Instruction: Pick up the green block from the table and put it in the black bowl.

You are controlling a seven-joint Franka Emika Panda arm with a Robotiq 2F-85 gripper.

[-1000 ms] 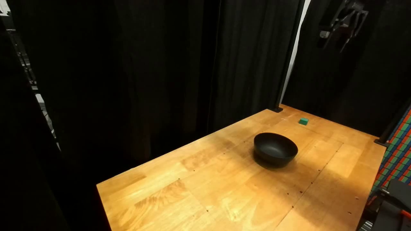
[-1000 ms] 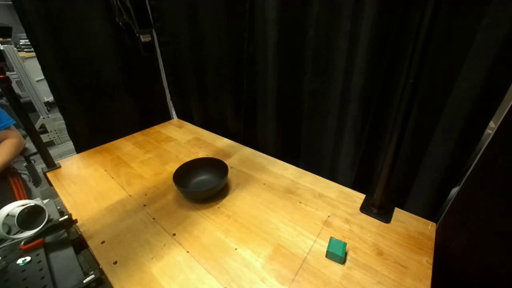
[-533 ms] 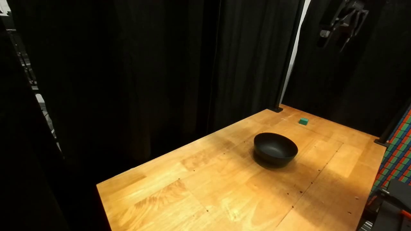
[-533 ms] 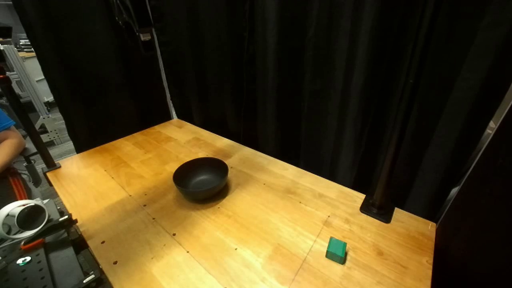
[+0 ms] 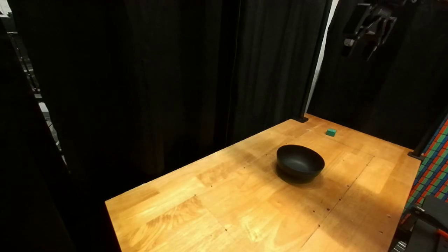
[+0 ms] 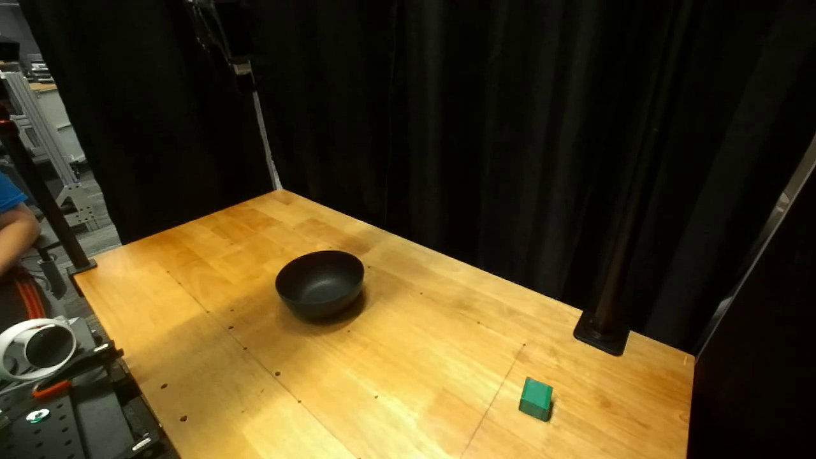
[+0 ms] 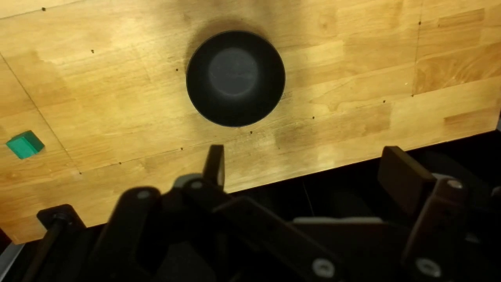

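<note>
The small green block lies on the wooden table near its far end. It also shows in another exterior view and at the left of the wrist view. The round black bowl stands upright on the table, apart from the block; it shows in the wrist view too, with nothing in it. My gripper hangs high above the table. In the wrist view its fingers are wide apart with nothing between them. In an exterior view the gripper is only partly visible against the dark curtain.
Black curtains hang behind the table. A black post with a square foot stands at the table edge near the block. A side cart with a white ring-shaped device and a person's arm are beside the table.
In the last half second my gripper has moved a little lower, slightly left in an exterior view and slightly right in another. The block and bowl have not moved.
</note>
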